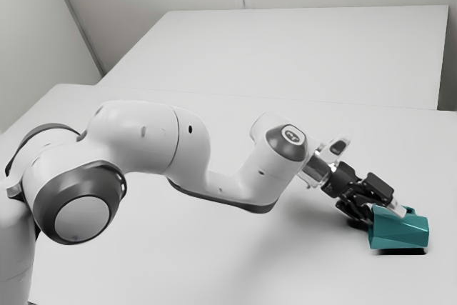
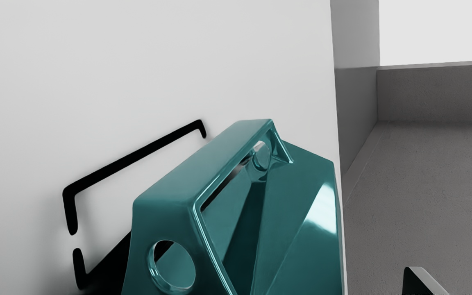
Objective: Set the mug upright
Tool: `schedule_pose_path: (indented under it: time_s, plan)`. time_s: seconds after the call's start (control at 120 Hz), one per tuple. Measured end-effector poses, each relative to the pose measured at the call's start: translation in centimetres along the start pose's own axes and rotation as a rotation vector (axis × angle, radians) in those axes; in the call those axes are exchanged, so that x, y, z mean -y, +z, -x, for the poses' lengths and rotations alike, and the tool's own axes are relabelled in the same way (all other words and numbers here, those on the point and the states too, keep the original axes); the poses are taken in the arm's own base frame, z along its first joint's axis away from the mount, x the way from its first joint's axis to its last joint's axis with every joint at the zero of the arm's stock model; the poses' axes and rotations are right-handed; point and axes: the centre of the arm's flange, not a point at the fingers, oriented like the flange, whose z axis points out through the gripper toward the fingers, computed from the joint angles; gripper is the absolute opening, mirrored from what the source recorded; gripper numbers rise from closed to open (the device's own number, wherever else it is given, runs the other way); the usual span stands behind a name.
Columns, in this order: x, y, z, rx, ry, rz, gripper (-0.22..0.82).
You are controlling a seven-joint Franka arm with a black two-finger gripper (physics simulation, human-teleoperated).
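Observation:
At the exterior view's right, my black gripper (image 1: 381,213) reaches down to the teal mug (image 1: 398,231), its fingers apart, one light tip over the mug's upper side and the other finger by the end nearer the arm. The mug lies on its side, low over the table. In the wrist view the angular mug (image 2: 301,213) rises close in front of my gripper (image 2: 260,282), with a gap between its body and one fingertip (image 2: 420,282). The other fingertip cannot be made out there. Which end holds the mug's opening is unclear.
The white table (image 1: 314,276) runs under the arm and the mug. Behind it stands another pale table surface (image 1: 285,48), with walls beyond. Dark shadow bars (image 2: 133,155) lie on the table beside the mug. A table edge runs close past the mug in the wrist view.

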Motion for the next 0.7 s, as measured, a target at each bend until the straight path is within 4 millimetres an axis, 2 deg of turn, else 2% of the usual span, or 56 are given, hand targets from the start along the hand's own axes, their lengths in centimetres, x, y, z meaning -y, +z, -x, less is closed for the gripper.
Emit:
schedule_pose_path:
  time_s: [0.392, 0.567, 0.7]
  plan:
    - [-0.5, 0.3, 0.0, -0.001, 0.020, 0.003, 0.00]
    - [-1.0, 0.1, -0.1, -0.005, 0.031, -0.001, -0.08]
    - [-2.9, -1.4, -0.2, -0.023, 0.057, 0.003, -0.13]
